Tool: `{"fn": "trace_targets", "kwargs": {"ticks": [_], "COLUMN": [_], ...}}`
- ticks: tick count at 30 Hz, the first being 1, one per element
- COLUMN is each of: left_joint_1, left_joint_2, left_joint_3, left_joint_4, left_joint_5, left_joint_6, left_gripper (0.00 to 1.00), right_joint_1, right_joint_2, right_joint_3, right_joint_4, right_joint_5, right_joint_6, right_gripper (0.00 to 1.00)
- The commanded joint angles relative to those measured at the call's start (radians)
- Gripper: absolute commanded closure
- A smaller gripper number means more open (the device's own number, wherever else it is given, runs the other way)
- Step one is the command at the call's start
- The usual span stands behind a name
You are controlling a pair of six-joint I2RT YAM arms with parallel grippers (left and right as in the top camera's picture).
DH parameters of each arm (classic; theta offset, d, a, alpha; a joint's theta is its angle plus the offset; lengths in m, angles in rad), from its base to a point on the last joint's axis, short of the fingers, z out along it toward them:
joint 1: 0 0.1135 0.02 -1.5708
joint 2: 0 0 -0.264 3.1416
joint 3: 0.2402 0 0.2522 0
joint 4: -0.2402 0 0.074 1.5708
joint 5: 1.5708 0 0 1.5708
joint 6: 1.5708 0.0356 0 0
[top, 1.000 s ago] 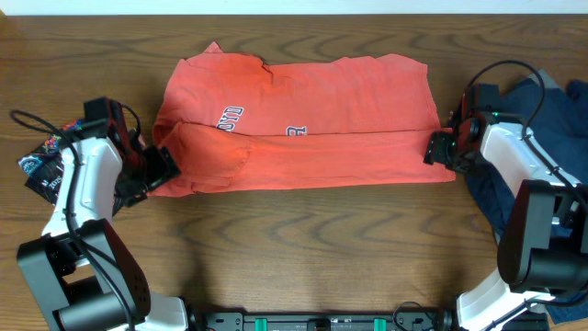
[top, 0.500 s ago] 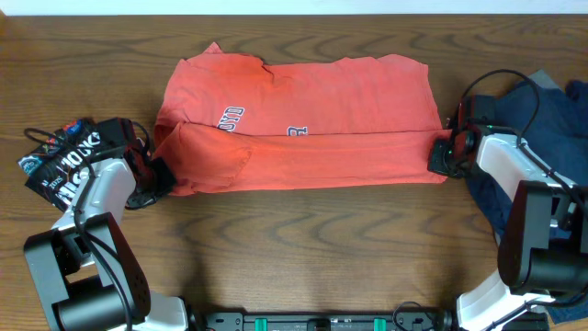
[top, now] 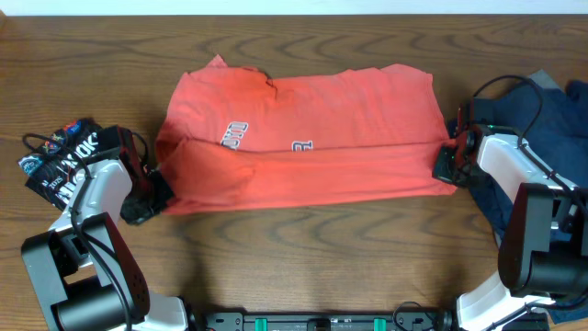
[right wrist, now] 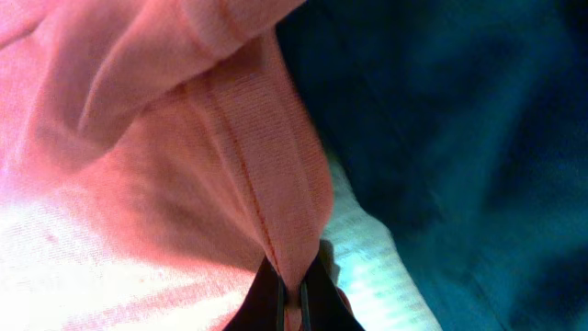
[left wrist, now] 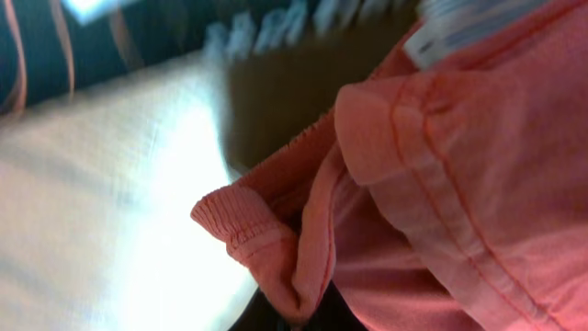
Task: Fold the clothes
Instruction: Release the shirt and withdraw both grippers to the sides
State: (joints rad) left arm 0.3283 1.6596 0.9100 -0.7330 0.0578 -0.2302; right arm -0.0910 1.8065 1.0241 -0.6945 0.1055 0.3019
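Coral-red T-shirt (top: pixel 303 138) lies sideways across the middle of the wooden table (top: pixel 303 267), spread wide, mostly flat. The near long edge is doubled up over the body, so a straight fold line runs left to right through the chest. Navy-and-white lettering (top: pixel 233 134) peeks out along that fold line, partly covered; only a few letters show. The left end is lumpier, with a sleeve flap tucked under and some creases. The right end is a fairly straight edge. The far edge is uneven, with a small notch near the left.

Left gripper (top: pixel 145 197) sits at the shirt's near-left corner, its jaws closed on bunched fabric. In the left wrist view, a ribbed hem (left wrist: pixel 241 221) curls down into the dark fingers at the bottom edge, with the stitched seam visible. That view is blurry.

Right gripper (top: pixel 448 165) is at the near-right corner, its jaws pressed together on the shirt's edge. The right wrist view shows black fingertips (right wrist: pixel 276 299) pinching a thin fold of coral cloth along a seam.

Navy garments (top: pixel 542 110) are heaped at the table's right edge, just beside the right gripper, touching or nearly touching the shirt's end. Black printed tee (top: pixel 60 158) is crumpled at the far left, beside the left arm, apart from the red shirt.
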Motion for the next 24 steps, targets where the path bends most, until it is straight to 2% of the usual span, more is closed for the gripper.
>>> {"fn": "trace_targets", "kwargs": {"ticks": [1,4,8,9,11,12,13,14,15,16,17,19,24], "left_joint_1": [0.014,0.014,0.014,0.014,0.014,0.014,0.014,0.014,0.014,0.013,0.013,0.013,-0.006], "left_joint_2": [-0.014,-0.016,-0.037,-0.047,-0.072,-0.091,-0.111,-0.136,-0.157,-0.182,-0.203,-0.241,-0.266], "left_joint_3": [-0.002,0.000,0.026,0.039,0.069,0.087,0.105,0.122,0.137,0.151,0.160,0.163,0.161], "left_joint_4": [-0.076,-0.135,-0.216,-0.237,-0.269,-0.285,-0.295,-0.301,-0.302,-0.299,-0.290,-0.259,-0.194], "left_joint_5": [-0.051,-0.051,-0.042,-0.043,-0.043,-0.043,-0.043,-0.042,-0.039,-0.033,-0.018,0.027,0.208], "left_joint_6": [-0.034,-0.035,-0.037,-0.033,-0.032,-0.034,-0.034,-0.034,-0.034,-0.034,-0.034,-0.034,-0.014], "left_gripper": [0.94,0.94,0.92,0.84,0.61,0.59,0.57,0.48,0.36,0.28,0.25,0.21,0.20], "right_joint_1": [-0.009,-0.009,-0.009,-0.009,-0.009,-0.009,-0.009,-0.009,-0.009,-0.009,-0.009,-0.009,-0.011], "right_joint_2": [0.023,0.022,-0.017,-0.035,-0.083,-0.112,-0.143,-0.168,-0.192,-0.221,-0.241,-0.267,-0.235], "right_joint_3": [-0.031,-0.031,-0.024,-0.017,0.005,0.018,0.032,0.043,0.052,0.060,0.063,0.062,0.062], "right_joint_4": [-0.070,-0.146,-0.164,-0.167,-0.180,-0.182,-0.181,-0.180,-0.172,-0.152,-0.132,-0.087,-0.019], "right_joint_5": [0.100,0.100,0.093,0.092,0.092,0.093,0.093,0.093,0.093,0.092,0.088,0.061,0.016], "right_joint_6": [0.039,0.063,0.068,0.068,0.068,0.068,0.068,0.068,0.063,0.045,0.032,0.005,-0.020], "right_gripper": [0.99,0.99,0.99,0.99,0.96,0.90,0.67,0.32,0.29,0.35,0.44,0.55,0.71]}}
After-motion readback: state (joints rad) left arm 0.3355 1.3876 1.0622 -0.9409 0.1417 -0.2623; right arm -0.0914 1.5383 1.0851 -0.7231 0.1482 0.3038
